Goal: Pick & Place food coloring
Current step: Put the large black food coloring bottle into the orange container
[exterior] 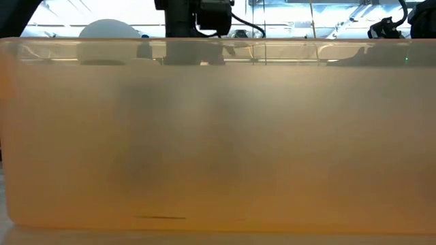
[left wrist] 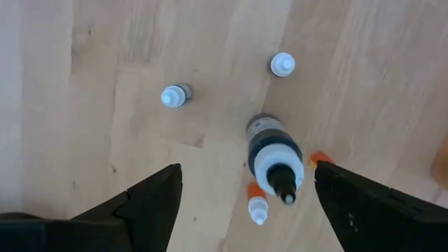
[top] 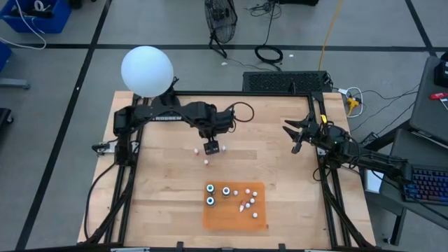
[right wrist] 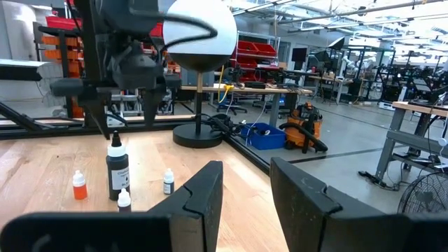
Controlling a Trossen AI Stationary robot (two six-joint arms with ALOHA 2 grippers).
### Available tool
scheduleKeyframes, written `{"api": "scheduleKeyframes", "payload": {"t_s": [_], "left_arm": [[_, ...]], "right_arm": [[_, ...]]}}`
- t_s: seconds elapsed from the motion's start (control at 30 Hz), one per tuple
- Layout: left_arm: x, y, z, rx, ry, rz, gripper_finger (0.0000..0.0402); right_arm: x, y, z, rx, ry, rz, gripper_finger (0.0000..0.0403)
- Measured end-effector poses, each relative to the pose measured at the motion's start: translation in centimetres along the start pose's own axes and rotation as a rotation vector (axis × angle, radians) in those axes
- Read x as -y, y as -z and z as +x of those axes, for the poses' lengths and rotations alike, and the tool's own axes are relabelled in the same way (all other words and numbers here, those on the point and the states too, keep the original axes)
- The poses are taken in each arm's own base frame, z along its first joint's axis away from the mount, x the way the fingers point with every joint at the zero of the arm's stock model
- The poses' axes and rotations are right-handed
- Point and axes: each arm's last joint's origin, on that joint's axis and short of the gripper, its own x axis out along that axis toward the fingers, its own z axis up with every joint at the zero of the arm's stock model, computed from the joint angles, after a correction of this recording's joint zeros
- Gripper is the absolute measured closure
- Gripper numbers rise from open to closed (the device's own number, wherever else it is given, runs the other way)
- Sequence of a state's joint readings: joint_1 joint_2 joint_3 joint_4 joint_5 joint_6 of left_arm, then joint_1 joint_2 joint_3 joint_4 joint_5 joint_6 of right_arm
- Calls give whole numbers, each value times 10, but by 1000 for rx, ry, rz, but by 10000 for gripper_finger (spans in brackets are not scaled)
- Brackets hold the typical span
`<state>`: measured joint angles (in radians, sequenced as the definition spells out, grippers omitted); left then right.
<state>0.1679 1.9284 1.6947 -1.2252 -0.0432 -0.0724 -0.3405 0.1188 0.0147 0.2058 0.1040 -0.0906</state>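
A dark bottle with a white collar and black nozzle stands upright on the wooden table. My left gripper hovers open right above it, one finger on each side and clear of it. The right wrist view shows this bottle below the left gripper. Small dropper bottles stand around it: two white-capped and two orange ones. More bottles stand on the orange mat near the table's near edge. My right gripper waits open by the right edge.
A white globe lamp stands at the table's far left corner, behind the left arm. A translucent orange wall fills the low view and hides the table. Bare wood lies between the loose bottles and the mat.
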Motion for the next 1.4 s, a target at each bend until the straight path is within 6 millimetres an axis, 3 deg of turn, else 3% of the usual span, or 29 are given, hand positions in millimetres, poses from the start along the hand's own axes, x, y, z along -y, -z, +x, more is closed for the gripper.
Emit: {"api": "scheduleKeyframes", "payload": {"t_s": [0.3, 0.63, 1.17, 1.4], "left_arm": [[8, 3, 33, -100, -9, 7, 80], [11, 12, 69, -75, -7, -6, 85], [11, 14, 72, -85, -14, 0, 87], [10, 14, 60, -46, -11, -2, 96]], "right_arm": [[0, 0, 0, 0, 0, 0, 293], [0, 0, 0, -1, 0, 0, 293], [0, 0, 0, 0, 0, 0, 293], [0, 0, 0, -1, 0, 0, 293]]}}
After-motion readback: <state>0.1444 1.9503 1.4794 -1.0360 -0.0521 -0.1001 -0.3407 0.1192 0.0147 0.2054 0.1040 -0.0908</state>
